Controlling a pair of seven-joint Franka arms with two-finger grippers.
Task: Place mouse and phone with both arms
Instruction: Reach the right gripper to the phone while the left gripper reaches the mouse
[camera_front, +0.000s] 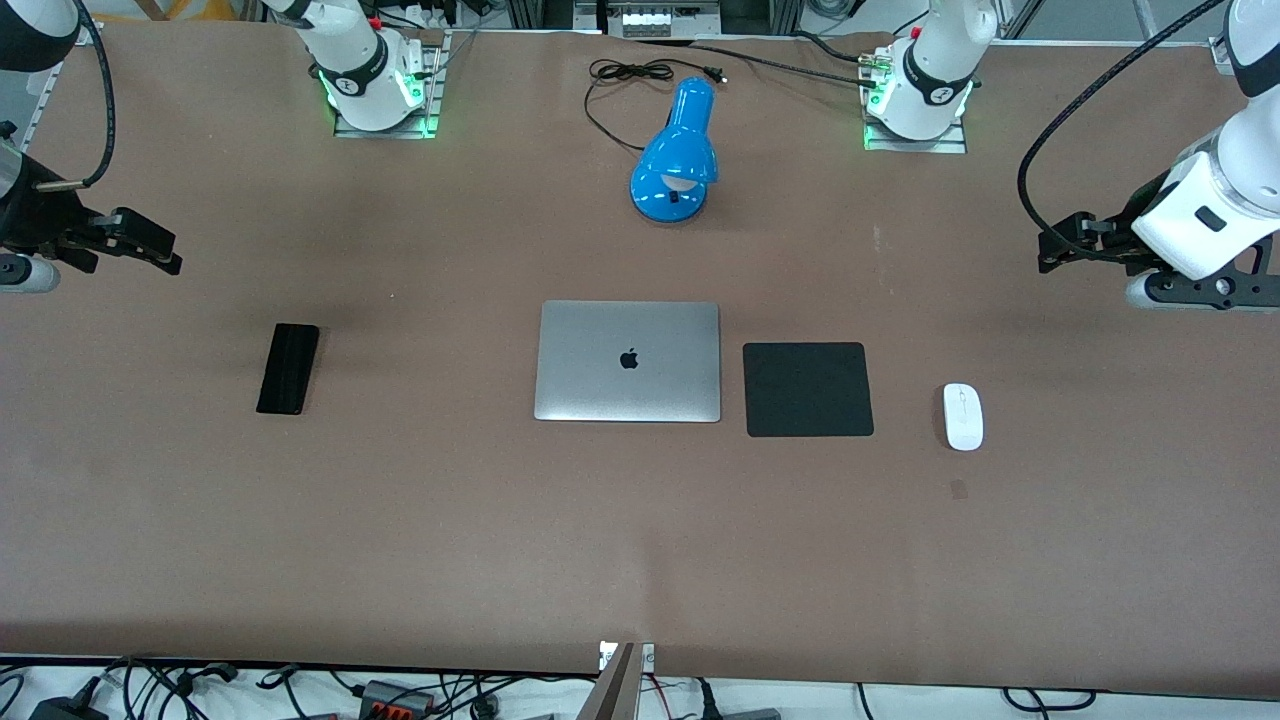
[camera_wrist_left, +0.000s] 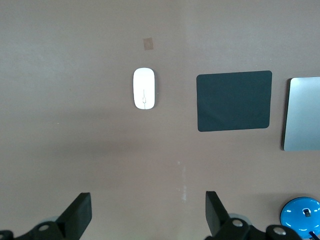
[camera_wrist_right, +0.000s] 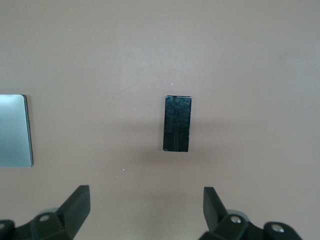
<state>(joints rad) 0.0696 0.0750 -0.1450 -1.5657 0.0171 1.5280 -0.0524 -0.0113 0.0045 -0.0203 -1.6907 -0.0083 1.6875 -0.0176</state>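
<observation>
Front view: closed laptop (camera_front: 627, 361) sits mid-bench (camera_front: 400, 520), black pad (camera_front: 808, 389) just beside it at its 3 o'clock, blue lamp (camera_front: 676, 158) at its 12. The mouse (camera_front: 963, 416) lies flat on the bench near the pad, at the pad's 3 o'clock, toward the left arm's end. The phone (camera_front: 288, 368) lies flat well apart from the laptop, at its 9 o'clock, toward the right arm's end. Neither is touched yet. Your left hand (camera_front: 1052, 247) hangs over bare bench at roughly 1 o'clock from the mouse; left wrist view shows its fingers (camera_wrist_left: 77, 215) spread wide, holding nothing. Your right hand (camera_front: 150, 247) hangs over bench at about 10 o'clock from the phone, fingers (camera_wrist_right: 75, 206) equally wide, empty. Step in hand looks like the approach. Centre each hand over its thing before descending. Close across the mouse's narrow width. The phone is thin and glossy: take it across its short side, low against the bench, and expect slip.
</observation>
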